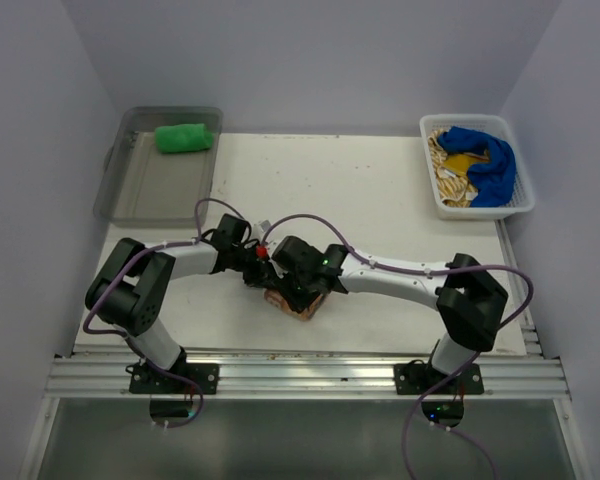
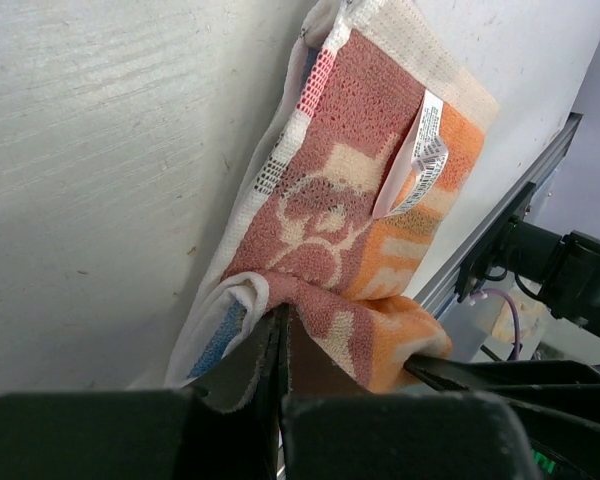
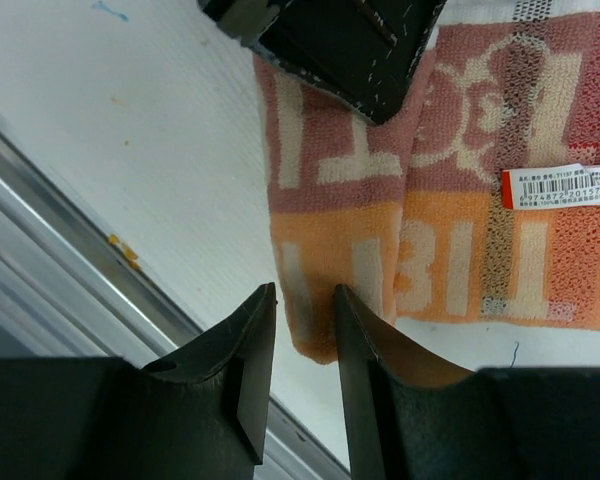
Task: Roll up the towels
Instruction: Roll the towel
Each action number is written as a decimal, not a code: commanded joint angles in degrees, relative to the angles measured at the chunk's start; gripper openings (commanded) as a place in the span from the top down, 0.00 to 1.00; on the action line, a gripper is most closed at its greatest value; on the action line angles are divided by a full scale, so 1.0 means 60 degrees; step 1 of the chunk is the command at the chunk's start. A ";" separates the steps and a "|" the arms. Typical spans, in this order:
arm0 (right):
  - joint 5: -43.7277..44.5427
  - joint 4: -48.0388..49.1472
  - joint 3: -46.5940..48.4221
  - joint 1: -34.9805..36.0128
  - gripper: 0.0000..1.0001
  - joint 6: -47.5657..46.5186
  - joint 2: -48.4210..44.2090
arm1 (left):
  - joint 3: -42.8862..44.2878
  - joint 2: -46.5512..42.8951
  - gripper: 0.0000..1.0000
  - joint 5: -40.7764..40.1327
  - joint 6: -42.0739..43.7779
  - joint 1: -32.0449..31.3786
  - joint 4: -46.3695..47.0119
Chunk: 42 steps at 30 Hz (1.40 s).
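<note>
Materials check, wrist views
orange-and-white towel [image 2: 360, 230] ahead of the left jaws: soft terry cloth with a looped nap, and open mesh weave in the pale bands. Its tag [image 2: 420, 160] is smooth, printed and slightly glossy. Table [image 2: 110, 150] beside those jaws: matt white, faintly streaked and speckled. Right fingers [image 3: 375, 370]: smooth black matt plastic with a dull sheen on the edges. Rail [image 3: 60, 250] left of the right jaws: bare grey metal, grooved, satin finish.
</note>
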 commanded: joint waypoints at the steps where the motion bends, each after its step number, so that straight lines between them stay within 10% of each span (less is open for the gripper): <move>1: 0.0523 0.0101 0.0446 -0.0029 0.66 -0.0444 0.0287 | 0.0134 0.0214 1.00 -0.0763 0.0479 -0.0096 -0.0296; 18: 0.1927 0.1009 -0.0681 0.0088 0.44 -0.0342 0.1005 | 0.0470 0.0141 1.00 -0.0763 0.0479 -0.0096 -0.0603; 29: 0.2737 0.1317 -0.1297 0.0382 0.83 0.0683 0.1109 | 0.1363 -0.0371 0.92 -0.0601 0.0303 -0.0096 -0.1291; 33: 0.2035 0.1521 -0.1531 0.0338 0.98 0.0845 0.0655 | 0.2182 -0.0912 0.71 -0.1011 0.0493 0.0021 -0.2227; 42: -0.1579 0.2823 -0.2365 -0.0686 1.00 0.1386 -0.0298 | 0.2449 -0.2303 0.51 -0.1363 0.0640 0.0944 -0.3152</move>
